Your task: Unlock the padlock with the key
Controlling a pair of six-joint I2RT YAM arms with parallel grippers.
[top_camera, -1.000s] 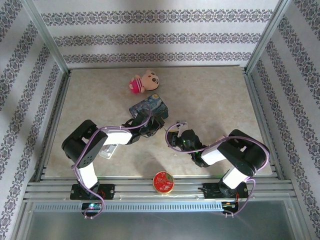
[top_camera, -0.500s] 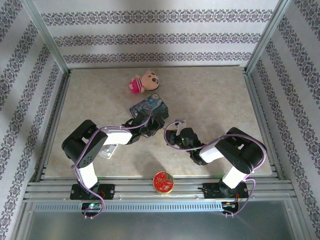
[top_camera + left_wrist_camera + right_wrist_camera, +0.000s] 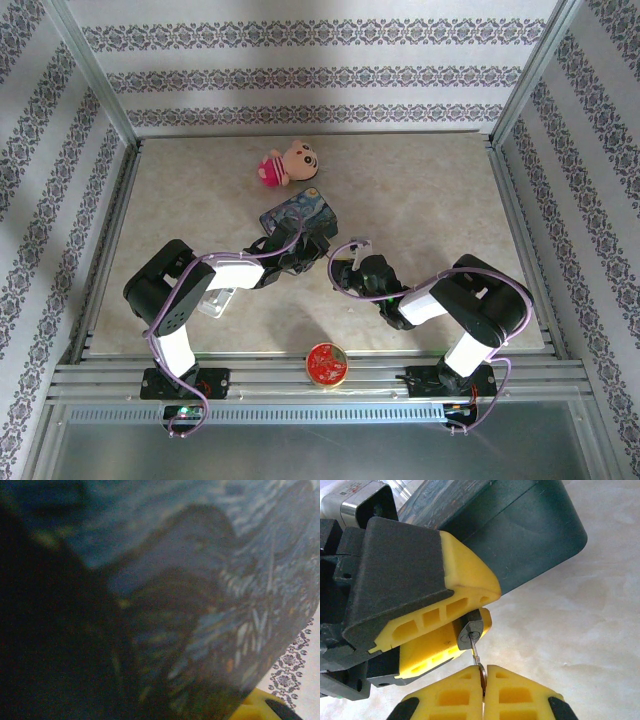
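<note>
Left pincer [image 3: 484,606] pinching tiny black padlock [image 3: 470,630] between yellow fingers [image 3: 465,577], near middle of bench [image 3: 420,190]. Right pincer [image 3: 483,674] pressed together on little grey key [image 3: 476,653], at 4 o'clock from padlock. Key tip touching keyhole; cannot tell how far in. Blue tin [image 3: 530,535] just behind left pincer, at 12 o'clock. Pink doll [image 3: 283,165] farther off at 12 o'clock. Round red tin [image 3: 326,363] at 6 o'clock, by near edge.

Swirly blue tin [image 3: 295,213], red tin [image 3: 326,363], pink doll [image 3: 283,165], marbled beige table [image 3: 420,200], seemingly dark padlock [image 3: 470,630]
</note>
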